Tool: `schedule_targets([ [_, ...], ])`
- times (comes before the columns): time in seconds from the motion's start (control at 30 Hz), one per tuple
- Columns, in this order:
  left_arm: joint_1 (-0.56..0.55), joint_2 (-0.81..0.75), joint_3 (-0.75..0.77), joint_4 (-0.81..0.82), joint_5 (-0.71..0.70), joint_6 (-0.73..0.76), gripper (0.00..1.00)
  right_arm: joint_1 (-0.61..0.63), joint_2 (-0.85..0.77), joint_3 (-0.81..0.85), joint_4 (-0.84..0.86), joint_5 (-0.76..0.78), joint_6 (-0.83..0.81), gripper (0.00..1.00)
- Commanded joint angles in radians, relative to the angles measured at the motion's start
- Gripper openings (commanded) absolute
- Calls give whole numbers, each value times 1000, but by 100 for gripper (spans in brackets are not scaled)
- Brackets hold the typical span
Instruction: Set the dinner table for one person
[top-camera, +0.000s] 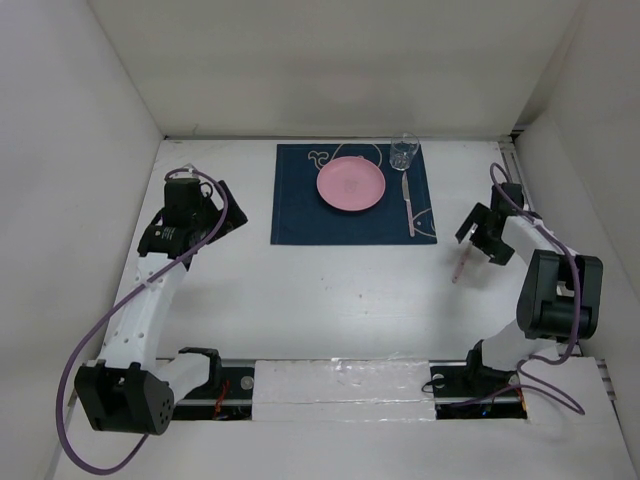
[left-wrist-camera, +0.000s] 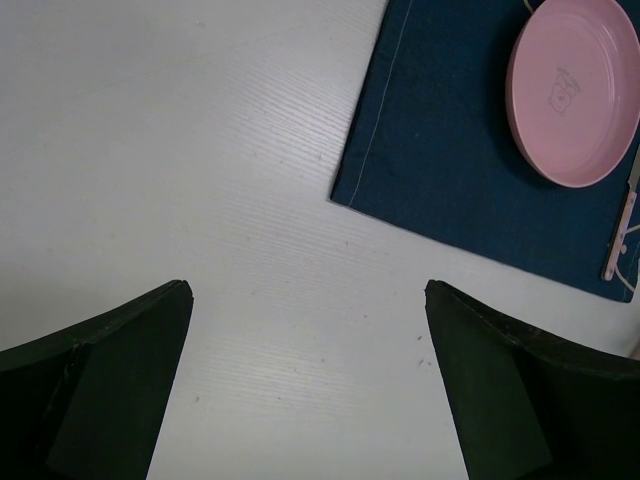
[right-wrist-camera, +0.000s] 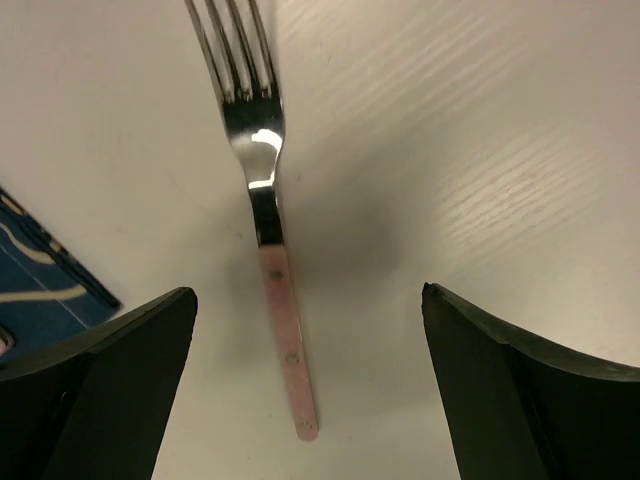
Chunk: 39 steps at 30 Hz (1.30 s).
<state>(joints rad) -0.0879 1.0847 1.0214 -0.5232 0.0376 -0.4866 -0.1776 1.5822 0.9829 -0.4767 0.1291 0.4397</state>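
White bench (top-camera: 330, 300) spans the whole floor of the white-panelled enclosure, both arm bases at its near edge. Navy placemat (top-camera: 300, 215) lies toward the far side, about centre. On it: pink plate (top-camera: 350, 184) in the middle toward the far edge, clear glass (top-camera: 403, 152) upright at the far right corner, and a pink-handled knife (top-camera: 408, 205) lying just right of the plate, running far to near. Left hand (left-wrist-camera: 308, 288) is spread wide with nothing between its fingers; it sits over bare bench left of the placemat, and its wrist view catches the mat's near left corner and the plate beyond. Right hand (top-camera: 485, 235) is also spread wide, off the placemat's right edge near its near right corner. Fork (right-wrist-camera: 270, 230) with a pink handle lies flat on bare bench just beside that corner, tines pointing away from the wrist camera. The handle end falls in the gap between the two fingers, closer to the one on the left of that view, and touches neither.
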Motion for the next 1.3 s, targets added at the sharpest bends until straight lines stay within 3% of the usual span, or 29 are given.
schedule_targets([
  [0.0,2,-29,-9,15,15,14,100,20,-77,-13,52,11,16,99],
  [0.17,2,-38,-9,15,15,14,100,29,-15,-4,64,-9,7,90],
  [0.27,2,-48,-9,15,4,14,100,29,33,-4,64,10,-2,72],
  [0.4,2,-57,-9,15,-19,14,100,29,82,-4,55,44,-2,68],
  [0.43,2,-66,0,15,-19,14,100,29,91,-4,55,44,-19,62],
  [0.47,2,-66,0,15,-19,14,100,42,101,5,55,44,-19,51],
  [0.53,2,-66,0,15,-19,14,100,43,133,14,46,23,-29,40],
  [0.57,2,-66,0,15,-19,14,100,43,142,23,46,-2,-41,30],
  [0.6,2,-66,0,15,-19,14,100,43,151,23,36,-2,-41,0],
  [0.8,2,-56,0,15,-19,14,100,104,33,49,46,59,46,0],
  [0.93,2,-46,0,15,-10,14,100,284,-99,120,64,173,102,0],
  [0.97,2,-46,0,15,-10,14,100,393,-99,166,111,173,102,0],
  [1.07,2,-37,0,15,-24,14,100,606,77,325,66,173,114,0],
  [1.27,2,-37,0,15,-62,14,100,840,471,903,-89,169,71,0],
])
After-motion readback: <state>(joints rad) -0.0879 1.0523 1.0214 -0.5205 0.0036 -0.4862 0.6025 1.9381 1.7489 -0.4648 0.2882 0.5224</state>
